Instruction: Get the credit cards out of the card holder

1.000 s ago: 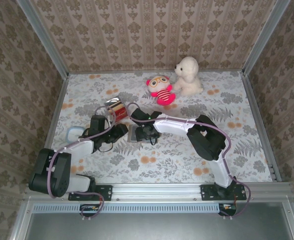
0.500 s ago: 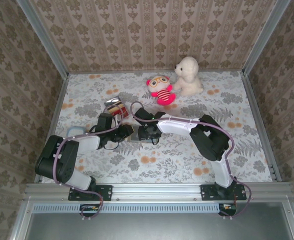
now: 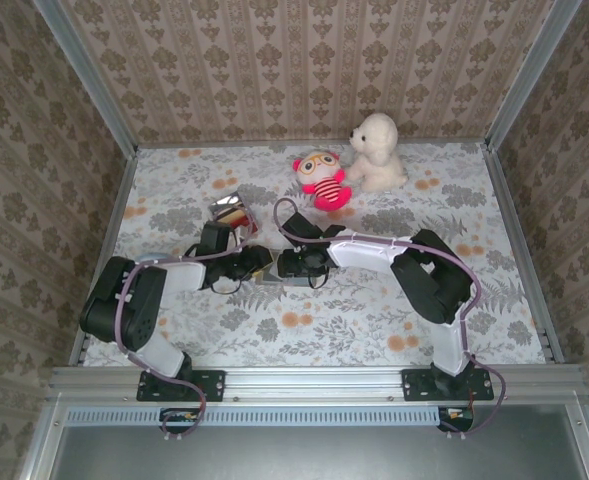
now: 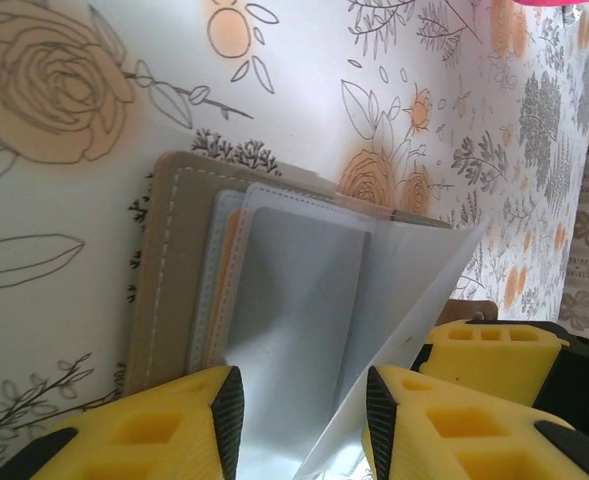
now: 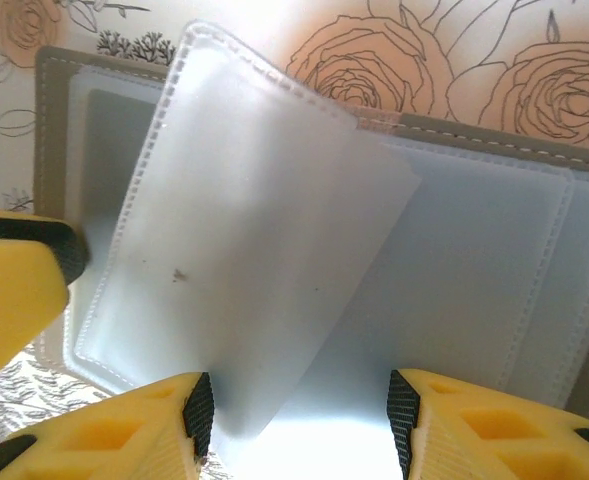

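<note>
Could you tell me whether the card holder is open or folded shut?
Open: the card holder lies spread flat, both inner faces showing, with one translucent sleeve lifted off them.

Top view: card holder [image 3: 267, 277] mostly hidden under left gripper [image 3: 261, 262] and right gripper [image 3: 281, 266] tips. Loose cards [image 3: 232, 214] just beyond holder: too small to count. Wrist views: holder's near edge cut off at btm; frosted sleeve [image 5: 254, 230] blurs pockets beneath; grip contact w/ sleeve indeterminate.
</note>
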Tool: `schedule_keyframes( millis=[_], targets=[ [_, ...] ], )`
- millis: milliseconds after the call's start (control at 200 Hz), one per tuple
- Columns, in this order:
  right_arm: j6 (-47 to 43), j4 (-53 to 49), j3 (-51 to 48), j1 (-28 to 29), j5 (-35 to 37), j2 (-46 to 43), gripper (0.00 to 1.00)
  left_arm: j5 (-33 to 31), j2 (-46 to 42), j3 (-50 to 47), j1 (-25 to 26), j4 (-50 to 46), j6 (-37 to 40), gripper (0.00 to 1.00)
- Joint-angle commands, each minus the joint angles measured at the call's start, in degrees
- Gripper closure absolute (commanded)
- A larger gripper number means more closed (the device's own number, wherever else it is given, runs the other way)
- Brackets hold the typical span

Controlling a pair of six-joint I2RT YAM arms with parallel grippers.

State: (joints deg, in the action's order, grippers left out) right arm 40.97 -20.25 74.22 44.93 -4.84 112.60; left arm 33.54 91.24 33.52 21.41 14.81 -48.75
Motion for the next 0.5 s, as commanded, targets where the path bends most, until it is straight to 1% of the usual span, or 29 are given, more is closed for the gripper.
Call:
schedule_keyframes(
  millis=[0, 120, 145, 280, 385, 495],
  targets=[
    [1.22, 3.76, -1.51, -0.59, -4.31, -3.26, 0.47, 2.44, 1.77, 1.22, 0.56, -0.75, 1.39, 0.58],
    [1.63, 6.35, -2.82, -1.05, -5.7, -6.01, 0.45, 2.94, 2.26, 1.51, 0.55, -0.33, 1.55, 0.57],
    [1.81, 6.92, -3.11, -1.13, -5.87, -6.61, 0.45, 4.8, 2.21, 1.59, 0.65, 0.0, 1.6, 0.57],
    [2.52, 9.0, -5.22, -1.76, -5.47, -10.05, 0.44, 6.34, 2.08, 1.49, 0.59, 1.63, 0.94, 0.57],
    [2.97, 9.46, -7.13, -2.2, -3.24, -12.76, 0.44, 7.73, 2.08, 1.63, 0.86, 3.41, 0.02, 0.57],
    [3.28, 8.65, -9.37, -2.57, 1.14, -16.24, 0.44, 9.17, 1.82, 1.95, 1.56, 5.19, -0.96, 0.58]
  ],
)
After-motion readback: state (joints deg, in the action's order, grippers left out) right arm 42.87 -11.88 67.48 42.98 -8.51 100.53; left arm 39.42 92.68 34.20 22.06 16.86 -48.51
